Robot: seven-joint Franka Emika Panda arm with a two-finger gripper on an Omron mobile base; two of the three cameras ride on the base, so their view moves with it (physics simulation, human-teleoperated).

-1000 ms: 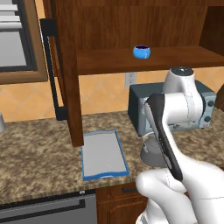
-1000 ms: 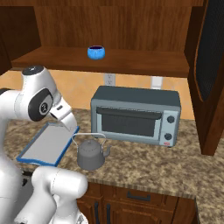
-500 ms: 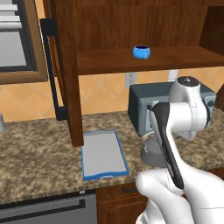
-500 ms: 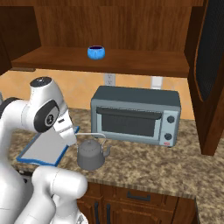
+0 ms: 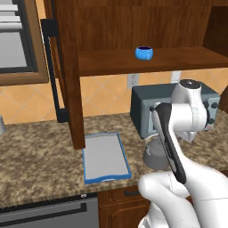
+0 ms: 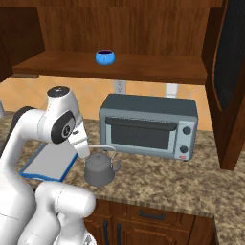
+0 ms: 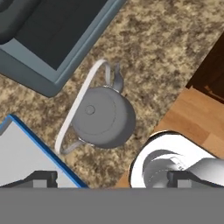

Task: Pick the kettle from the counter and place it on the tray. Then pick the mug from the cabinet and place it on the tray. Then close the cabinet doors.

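The dark grey kettle point(image 7: 101, 116) stands upright on the speckled counter point(image 7: 175, 43), its wire handle arched over the domed lid. My gripper point(image 7: 111, 180) hangs above it, open, the two fingertips point(image 7: 41, 178) far apart with nothing between them. In the right base view the kettle point(image 6: 99, 168) sits just right of my lowered hand, between the tray point(image 6: 48, 160) and a toaster oven. The arm hides only the right part of the kettle point(image 5: 153, 156) in the left base view. The blue-rimmed grey tray point(image 5: 105, 156) lies flat and bare. The blue mug point(image 5: 144, 52) stands on the cabinet shelf point(image 5: 178, 60).
A grey toaster oven point(image 6: 148, 125) stands on the counter right behind the kettle. The cabinet doors are open: one point(image 5: 67, 75) with a black bar handle left of the tray, another point(image 6: 232, 72) at the right. A dark appliance front sits below the counter edge point(image 5: 49, 213).
My arm's wrist has swung down and toward the kettle. The kettle, tray and mug have stayed where they were, and the gripper has stayed open.
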